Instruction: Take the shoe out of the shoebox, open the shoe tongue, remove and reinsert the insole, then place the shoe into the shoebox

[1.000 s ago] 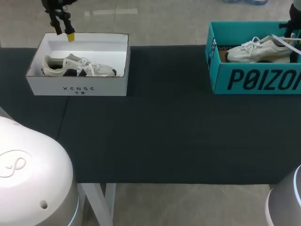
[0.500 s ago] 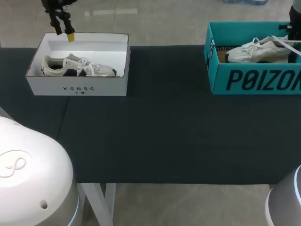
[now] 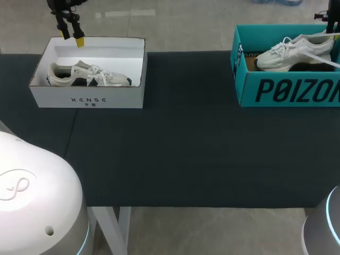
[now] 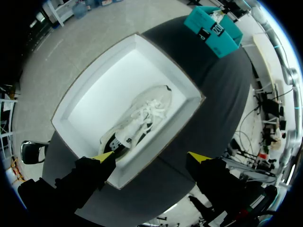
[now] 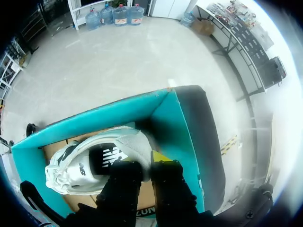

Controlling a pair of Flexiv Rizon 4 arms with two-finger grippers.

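A white sneaker (image 3: 293, 51) lies in the teal shoebox (image 3: 287, 91) at the far right of the table, heel raised and toe pointing left. In the right wrist view my right gripper (image 5: 144, 163) is shut on the heel of this sneaker (image 5: 90, 163), inside the teal box (image 5: 109, 116). Only a bit of my right arm (image 3: 333, 17) shows in the head view. My left gripper (image 3: 73, 36) hangs open over the far left corner of a white shoebox (image 3: 87, 99). The white box (image 4: 170, 135) holds a white and dark sneaker (image 4: 137, 118) ahead of the left gripper (image 4: 151, 158).
The dark tabletop (image 3: 180, 149) stretches between the two boxes, the white one at the far left and the teal one at the far right. A loose white lace (image 3: 324, 59) trails over the teal box's rim.
My right gripper has shut on the sneaker's heel and raised it, so the shoe tilts up in the teal box. The teal box shifted slightly. The left arm has not moved.
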